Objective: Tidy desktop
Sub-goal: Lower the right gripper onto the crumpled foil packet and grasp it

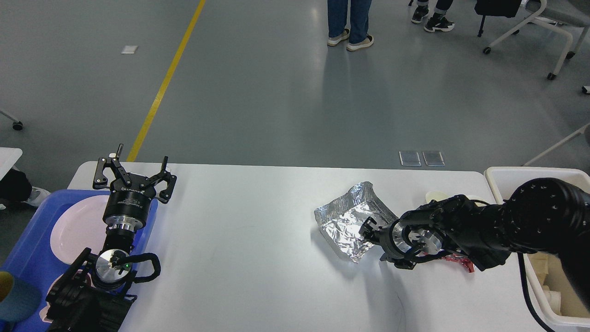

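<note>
Honestly a lot of this is tough to read, so starting with the murky bits: the right gripper (368, 229) is dark and seen nearly end-on where it meets the crumpled foil tray (349, 220), and I can't separate its two fingers, so I can't tell whether it's pinching the foil's near edge or just touching it. Something red (461, 263) pokes out from under the right arm's wrist, mostly covered, no idea what it is. A small pale round thing (435, 195) sits behind that arm, half hidden too. The cream-white bin (502, 177) on the right is cut off by the frame edge and blocked by the arm's big elbow, so its contents are just a few whitish shapes low in the corner. Over on the left, the blue tray (32, 240) runs off the frame, and the white plate (76, 226) on it is partly covered by the left arm; there's a teal and yellow object (14, 299) in the bottom corner, clipped and blurry. The left gripper (138, 177) is the clear one: fingers spread wide apart, holding nothing, hovering over the tray's far right corner at the table's back left. The desktop (239, 249) itself is the big white tabletop filling the lower middle, with the foil lying right of center. People's legs (348, 23) and a chair base (525, 32) show on the grey floor beyond.
</note>
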Controlling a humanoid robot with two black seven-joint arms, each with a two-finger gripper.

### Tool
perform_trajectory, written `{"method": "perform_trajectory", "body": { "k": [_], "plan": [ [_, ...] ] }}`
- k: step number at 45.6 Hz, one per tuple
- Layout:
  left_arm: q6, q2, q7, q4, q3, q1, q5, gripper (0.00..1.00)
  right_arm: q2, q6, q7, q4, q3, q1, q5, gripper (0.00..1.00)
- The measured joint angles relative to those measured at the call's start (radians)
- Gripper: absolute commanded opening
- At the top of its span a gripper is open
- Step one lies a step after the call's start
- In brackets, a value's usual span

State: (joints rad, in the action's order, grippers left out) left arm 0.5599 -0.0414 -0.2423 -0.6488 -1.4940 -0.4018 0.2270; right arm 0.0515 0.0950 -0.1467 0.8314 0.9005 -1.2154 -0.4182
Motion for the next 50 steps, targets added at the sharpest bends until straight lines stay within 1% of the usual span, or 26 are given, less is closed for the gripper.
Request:
{"method": "perform_trajectory", "body": {
  "k": [2,3,4,6,27,32,36,41,43,50],
  "plan": [
    [0.0,0.0,0.0,0.0,0.0,0.0,0.0,0.96,0.001,0.0,0.0,0.0,0.0,0.0,0.0,0.23],
    [0.0,0.0,0.0,0.0,0.0,0.0,0.0,0.96,0.002,0.0,0.0,0.0,0.0,-0.001,0.0,0.18],
    [0.0,0.0,0.0,0.0,0.0,0.0,0.0,0.96,0.003,0.0,0.0,0.0,0.0,-0.004,0.0,0.1],
    [0.0,0.0,0.0,0.0,0.0,0.0,0.0,0.96,0.004,0.0,0.0,0.0,0.0,-0.007,-0.001,0.0],
    [0.0,0.0,0.0,0.0,0.0,0.0,0.0,0.96,0.0,-0.001,0.002,0.013,-0.007,-0.001,-0.007,0.0],
    [0.0,0.0,0.0,0.0,0.0,0.0,0.0,0.96,-0.005,-0.001,0.001,0.046,-0.008,-0.021,-0.009,0.0],
    [0.0,0.0,-0.001,0.0,0.0,0.0,0.0,0.96,0.005,0.0,0.001,0.132,-0.008,-0.088,-0.011,0.0],
    [0.0,0.0,-0.001,0.0,0.0,0.0,0.0,0.96,0.049,0.005,0.001,0.31,0.002,-0.223,-0.01,0.0],
    [0.0,0.0,-0.001,0.0,0.0,0.0,0.0,0.96,0.082,0.013,0.001,0.416,0.015,-0.316,-0.003,0.0],
    [0.0,0.0,-0.001,0.0,0.0,0.0,0.0,0.96,0.121,0.059,-0.002,0.627,0.116,-0.556,0.035,0.0]
  ]
}}
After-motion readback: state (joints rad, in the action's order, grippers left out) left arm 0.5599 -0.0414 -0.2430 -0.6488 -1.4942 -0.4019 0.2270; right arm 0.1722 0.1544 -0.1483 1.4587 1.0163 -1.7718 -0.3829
